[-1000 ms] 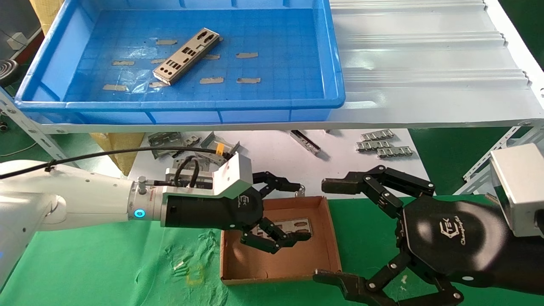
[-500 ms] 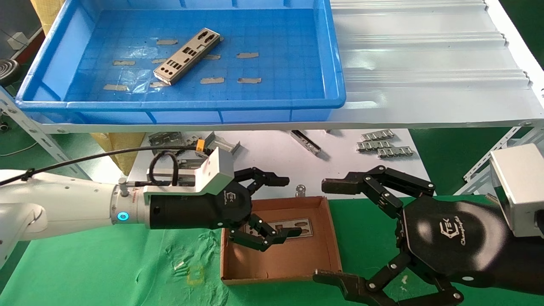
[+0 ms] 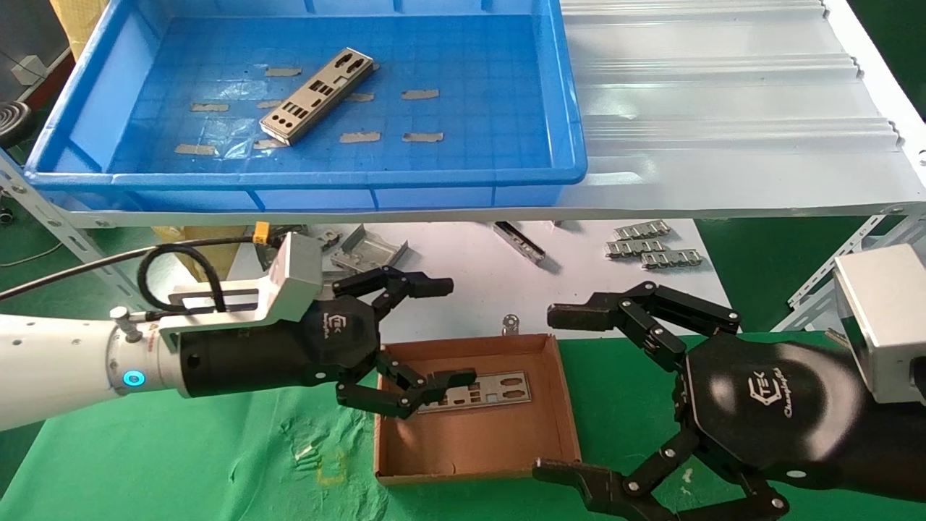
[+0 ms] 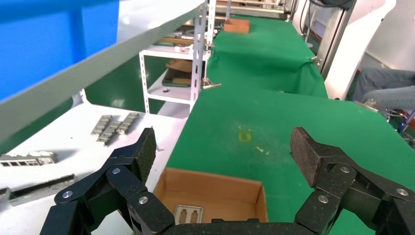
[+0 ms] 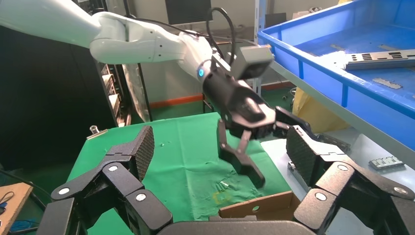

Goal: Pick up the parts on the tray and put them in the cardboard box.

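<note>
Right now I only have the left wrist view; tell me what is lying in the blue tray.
Observer: One metal plate lies slanted in the tray, in its left half.
Operator: Report where the right gripper is.
Observer: The right gripper hangs open by the right side of the cardboard box, holding nothing.
Operator: Describe what is in the box; I see only one end of it.
Observer: A second plate lies flat near the box's far wall, lengthwise along it. The left gripper is open at the plate's left end and is not gripping it.
</note>
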Robot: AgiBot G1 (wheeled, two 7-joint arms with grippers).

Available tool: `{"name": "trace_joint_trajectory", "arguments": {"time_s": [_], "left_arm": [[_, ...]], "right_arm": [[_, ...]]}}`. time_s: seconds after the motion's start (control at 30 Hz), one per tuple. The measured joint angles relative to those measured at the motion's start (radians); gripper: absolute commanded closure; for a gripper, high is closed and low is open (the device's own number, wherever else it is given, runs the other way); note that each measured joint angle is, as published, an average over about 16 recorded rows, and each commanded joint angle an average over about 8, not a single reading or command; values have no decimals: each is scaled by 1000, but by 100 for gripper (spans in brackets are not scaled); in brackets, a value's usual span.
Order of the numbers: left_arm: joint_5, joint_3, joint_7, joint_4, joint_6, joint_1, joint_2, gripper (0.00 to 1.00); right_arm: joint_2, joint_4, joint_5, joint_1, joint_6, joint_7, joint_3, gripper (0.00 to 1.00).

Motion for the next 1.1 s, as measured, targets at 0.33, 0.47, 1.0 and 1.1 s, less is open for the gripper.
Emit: {"name": "trace_joint_trajectory", "arguments": {"time_s": [0.33, 0.47, 1.0, 1.1], "left_arm": [[-46, -86, -103, -199, -6, 89, -116, 0], [-65, -120, -144, -279, -9, 124, -162, 0], [-139, -257, -308, -596, -19, 266, -346, 0], [-152, -281, -337, -651, -21, 290, -378, 0]], "right_arm": [[0, 0, 0, 0, 0, 0, 0, 0], [0, 0, 0, 0, 0, 0, 0, 0], [0, 0, 0, 0, 0, 0, 0, 0], [0, 0, 0, 0, 0, 0, 0, 0]]}}
